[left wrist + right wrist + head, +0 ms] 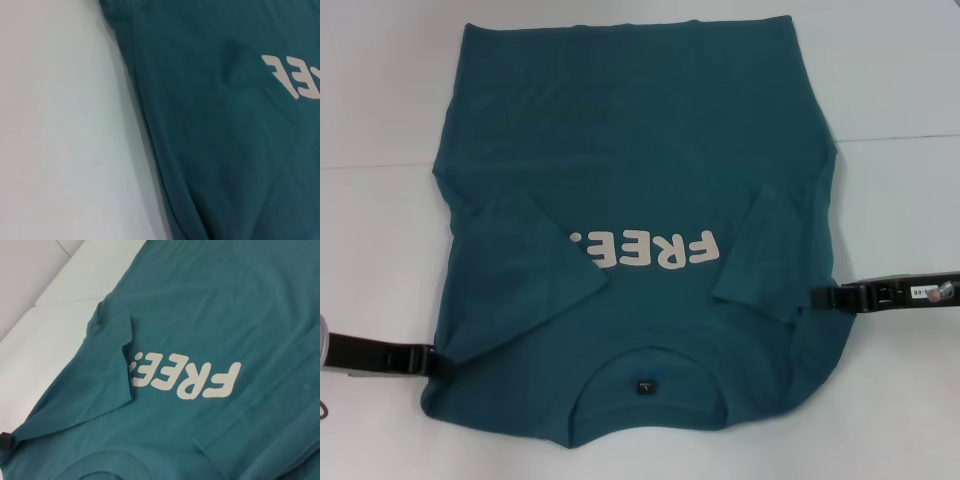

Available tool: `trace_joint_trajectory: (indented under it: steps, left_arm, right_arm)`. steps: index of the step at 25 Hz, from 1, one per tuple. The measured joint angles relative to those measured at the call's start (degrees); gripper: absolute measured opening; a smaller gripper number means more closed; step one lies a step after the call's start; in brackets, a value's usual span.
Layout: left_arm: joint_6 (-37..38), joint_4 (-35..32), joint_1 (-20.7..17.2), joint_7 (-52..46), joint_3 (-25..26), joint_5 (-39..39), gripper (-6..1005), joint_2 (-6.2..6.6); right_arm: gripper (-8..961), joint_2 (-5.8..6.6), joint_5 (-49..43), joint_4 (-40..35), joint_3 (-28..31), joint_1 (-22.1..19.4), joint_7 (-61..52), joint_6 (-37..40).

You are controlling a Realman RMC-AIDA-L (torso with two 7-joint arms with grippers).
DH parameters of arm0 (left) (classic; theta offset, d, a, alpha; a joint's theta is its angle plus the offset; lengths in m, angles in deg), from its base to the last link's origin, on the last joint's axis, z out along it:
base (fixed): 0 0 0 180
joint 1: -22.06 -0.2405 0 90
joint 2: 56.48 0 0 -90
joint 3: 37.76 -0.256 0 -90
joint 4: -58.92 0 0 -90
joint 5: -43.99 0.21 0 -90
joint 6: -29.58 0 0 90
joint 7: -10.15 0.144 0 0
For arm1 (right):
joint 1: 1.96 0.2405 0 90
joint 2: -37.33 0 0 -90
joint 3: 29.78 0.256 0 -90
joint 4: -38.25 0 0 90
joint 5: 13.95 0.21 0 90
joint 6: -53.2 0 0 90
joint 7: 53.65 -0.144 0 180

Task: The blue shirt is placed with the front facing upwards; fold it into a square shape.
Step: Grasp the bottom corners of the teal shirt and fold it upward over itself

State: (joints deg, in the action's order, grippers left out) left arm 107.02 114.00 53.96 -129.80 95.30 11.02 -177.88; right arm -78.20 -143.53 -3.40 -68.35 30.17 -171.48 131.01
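- White worktop [380, 230] fills the scene, with a faint seam running across it toward the far side.
- Spread over the middle of that worktop lies the blue shirt [650, 140], front up, neckline at the near edge and hem toward the far edge.
- Both short sleeves are folded inward over the chest; the left one covers the end of the cream "FREE" lettering [655, 250].
- A small dark tag [644, 386] sits inside the round collar, close to the near edge.
- Left gripper [432, 358] comes in low from the worktop's left edge, its black tip touching the shirt's side by the shoulder; whether it is pinching cloth or parted I cannot tell.
- Right gripper [820, 296] reaches in from the right edge, its tip meeting the shirt just beside the folded right sleeve; how far it is parted, and whether it has hold of fabric, cannot be told either.
- From the left wrist view, the shirt's side edge [150, 135] runs over bare white surface.
- Over in the right wrist view, the folded left sleeve overlaps the lettering.
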Motion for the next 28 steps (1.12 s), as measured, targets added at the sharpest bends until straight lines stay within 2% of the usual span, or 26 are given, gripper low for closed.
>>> trace_joint_trajectory:
  steps: [5,10,16,21,28]
  left_arm:
    - [0.47,2.18,-1.11,2.23,0.0,0.0,81,-1.35]
    - [1.19,3.88,-1.84,2.97,0.08,-0.04,81,-2.05]
    - [1.67,5.28,-3.53,4.14,0.09,-1.44,81,-2.05]
    - [2.97,5.77,-4.67,5.35,0.62,-6.06,80,-1.81]
    - [3.87,5.66,-3.97,5.6,-0.54,-8.47,80,-2.4]
  right_arm:
    - [37,-0.14,0.03,-0.02,0.23,-0.48,0.99,0.07]
    - [37,-0.52,0.04,0.05,0.34,-0.5,1.71,0.67]
    - [36,-1.15,0.04,0.24,0.07,-0.85,2.74,1.77]
    - [36,-1.45,0.04,0.08,0.07,-0.76,2.84,2.3]
    - [36,-1.62,0.03,0.07,-0.09,-0.37,4.14,3.39]
